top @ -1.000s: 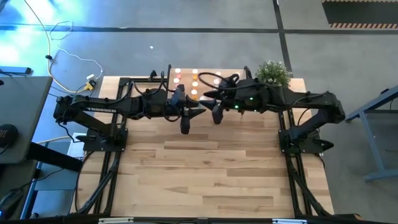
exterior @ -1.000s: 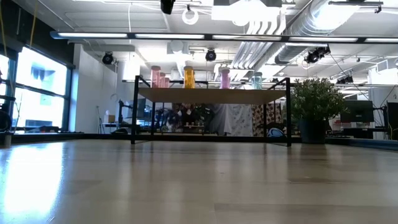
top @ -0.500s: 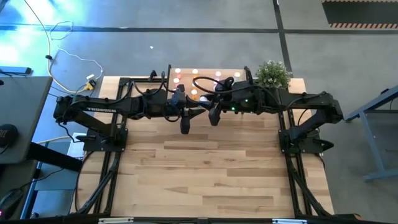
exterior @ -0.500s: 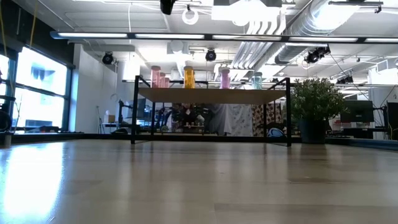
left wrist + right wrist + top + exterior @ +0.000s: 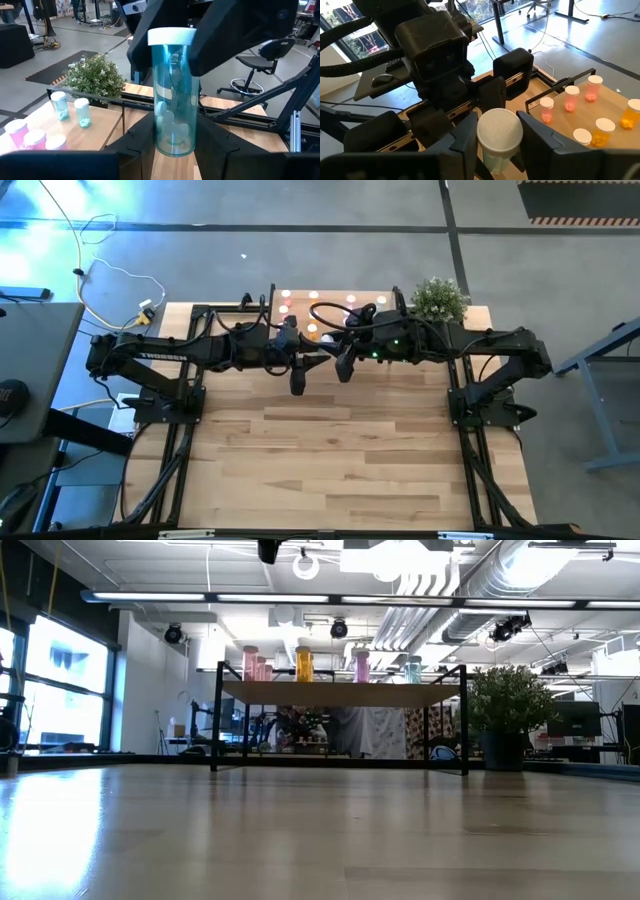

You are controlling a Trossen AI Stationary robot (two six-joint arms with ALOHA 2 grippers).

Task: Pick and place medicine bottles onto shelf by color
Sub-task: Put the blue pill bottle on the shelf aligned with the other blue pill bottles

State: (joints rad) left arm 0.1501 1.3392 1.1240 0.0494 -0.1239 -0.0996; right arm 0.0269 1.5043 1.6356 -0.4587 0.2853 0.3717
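A teal medicine bottle point(image 5: 172, 95) with a white cap stands upright in the air between my two arms, just in front of the shelf point(image 5: 300, 308). My left gripper point(image 5: 172, 147) is shut on its lower part. My right gripper point(image 5: 500, 142) is shut on its top. In the high view the two grippers meet tip to tip, left point(image 5: 318, 357) and right point(image 5: 338, 360). Pink bottles point(image 5: 571, 97), orange bottles point(image 5: 602, 131) and teal bottles point(image 5: 82, 111) stand on their bases on the shelf top. My left gripper pinches the bottle's lower part point(image 5: 172, 131) between its two fingers point(image 5: 135, 147), coming nearly level from the table's left. The bottle stands upright, lifted clear of the table. My right gripper has the white cap point(image 5: 500, 129) between its two fingers point(image 5: 465, 142), coming from the table's right and slanting slightly down.
The shelf point(image 5: 340, 693) stands on thin black legs at the table's far edge, with bottles in a row on top. A potted plant point(image 5: 440, 298) stands to its right. The bare wooden table top point(image 5: 340, 450) stretches toward the near edge.
My right gripper's fingers have drawn together around the top of the teal bottle, with the arm staying where it was. My left gripper has kept still with the bottle upright.
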